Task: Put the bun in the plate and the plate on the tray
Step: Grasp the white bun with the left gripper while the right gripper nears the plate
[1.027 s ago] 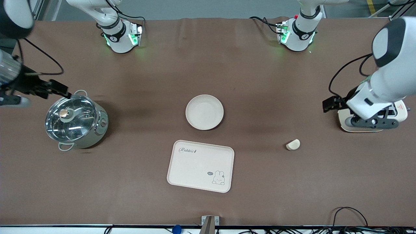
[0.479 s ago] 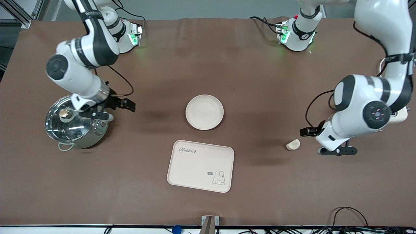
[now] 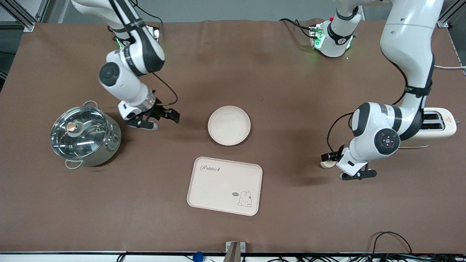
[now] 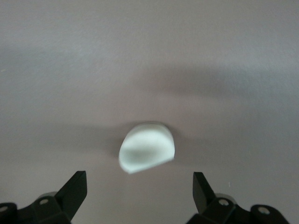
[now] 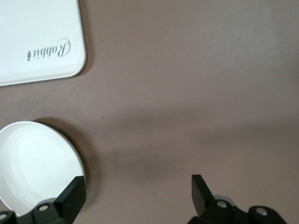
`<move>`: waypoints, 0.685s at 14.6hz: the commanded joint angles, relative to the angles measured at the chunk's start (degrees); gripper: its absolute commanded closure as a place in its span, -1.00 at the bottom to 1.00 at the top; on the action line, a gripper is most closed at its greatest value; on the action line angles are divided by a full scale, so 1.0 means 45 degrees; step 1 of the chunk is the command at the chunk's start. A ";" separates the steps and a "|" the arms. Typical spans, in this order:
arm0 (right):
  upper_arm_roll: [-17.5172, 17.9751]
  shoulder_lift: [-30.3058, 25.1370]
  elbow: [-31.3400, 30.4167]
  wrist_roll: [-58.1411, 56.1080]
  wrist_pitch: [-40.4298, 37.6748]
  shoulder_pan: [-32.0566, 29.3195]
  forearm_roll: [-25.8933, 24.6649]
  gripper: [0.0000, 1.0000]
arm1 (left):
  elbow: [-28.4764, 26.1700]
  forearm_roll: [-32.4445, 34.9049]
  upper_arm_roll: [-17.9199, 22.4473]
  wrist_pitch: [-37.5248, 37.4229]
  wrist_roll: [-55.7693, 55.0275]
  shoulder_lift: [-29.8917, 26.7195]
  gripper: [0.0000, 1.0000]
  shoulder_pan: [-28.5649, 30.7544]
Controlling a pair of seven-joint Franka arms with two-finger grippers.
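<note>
Brown table (image 3: 276, 91), bearing plate (image 3: 229, 125), tray (image 3: 224, 185), bun (image 3: 325, 164), lidded pot (image 3: 84, 134), toaster (image 3: 437, 123)

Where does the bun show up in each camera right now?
Front view: the bun lies on the brown table cover, toward the left arm's end, mostly hidden under the left gripper.
Left wrist view: the bun sits ahead of the open fingers.
Right wrist view: not in it.
Shared landmark: the brown table cover.

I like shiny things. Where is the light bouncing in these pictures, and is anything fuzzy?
Front view: glare streaks shine on the round glass lid of the steel pot. Left wrist view: the small cream-white half-moon bun looks soft-edged, with a dark shadow on the brown table; the open left hand hovers over it.
</note>
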 commanded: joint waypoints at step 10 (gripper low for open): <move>-0.0153 0.2071 0.0696 0.2194 0.1198 0.2294 0.0402 -1.00 | -0.0254 0.0233 -0.0012 0.1069 -0.0863 0.0907 -0.01 -0.0017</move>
